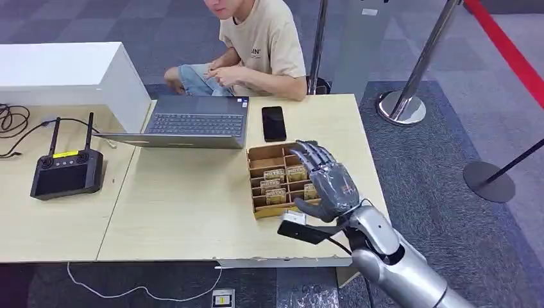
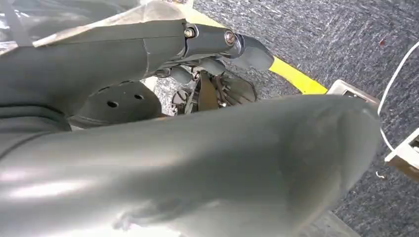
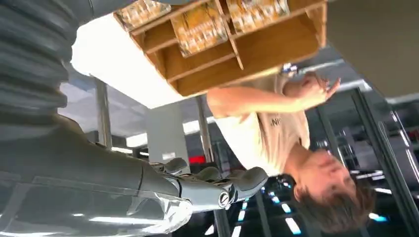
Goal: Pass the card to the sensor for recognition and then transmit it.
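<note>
A wooden box (image 1: 256, 156) with several compartments stands on the table's right part. Yellowish cards (image 1: 275, 174) lie in its middle rows. My right hand (image 1: 327, 179) hovers over the box's right side with its fingers spread and nothing in them. In the right wrist view the box (image 3: 276, 49) and its cards (image 3: 197, 27) are close, and the fingers (image 3: 232, 185) stretch out apart from them. A black phone (image 1: 274, 123) lies flat just beyond the box. My left hand (image 2: 222, 44) hangs over the carpet, with a finger straight, the thumb apart and nothing held.
A person (image 1: 263, 45) sits at the table's far edge behind an open laptop (image 1: 192, 122). A black remote controller (image 1: 66, 172) and cables lie at the left, beside a white box (image 1: 64, 70). Stanchion posts (image 1: 410, 90) stand on the right.
</note>
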Available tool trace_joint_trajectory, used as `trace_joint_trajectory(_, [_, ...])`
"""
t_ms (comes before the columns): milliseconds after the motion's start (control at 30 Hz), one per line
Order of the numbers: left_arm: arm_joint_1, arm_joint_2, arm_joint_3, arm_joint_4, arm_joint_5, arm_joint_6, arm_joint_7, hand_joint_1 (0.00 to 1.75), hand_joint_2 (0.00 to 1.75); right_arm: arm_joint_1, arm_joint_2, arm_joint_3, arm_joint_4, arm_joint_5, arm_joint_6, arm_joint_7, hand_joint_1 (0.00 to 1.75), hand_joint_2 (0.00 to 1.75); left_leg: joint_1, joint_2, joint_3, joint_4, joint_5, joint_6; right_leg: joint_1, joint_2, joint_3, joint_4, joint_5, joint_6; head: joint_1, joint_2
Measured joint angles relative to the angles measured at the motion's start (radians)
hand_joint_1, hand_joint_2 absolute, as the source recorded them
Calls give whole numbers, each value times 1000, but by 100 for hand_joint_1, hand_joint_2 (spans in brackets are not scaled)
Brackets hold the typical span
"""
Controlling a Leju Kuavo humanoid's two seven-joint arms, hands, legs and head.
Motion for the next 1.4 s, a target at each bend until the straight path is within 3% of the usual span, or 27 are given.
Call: trace_joint_trajectory(1400, [0, 0, 0, 0, 15, 2, 3, 0, 0, -86, -2, 50, 211, 18, 51, 84, 0, 175, 0, 0, 0, 0, 0, 0, 0, 0, 0, 0, 0, 0, 0, 0])
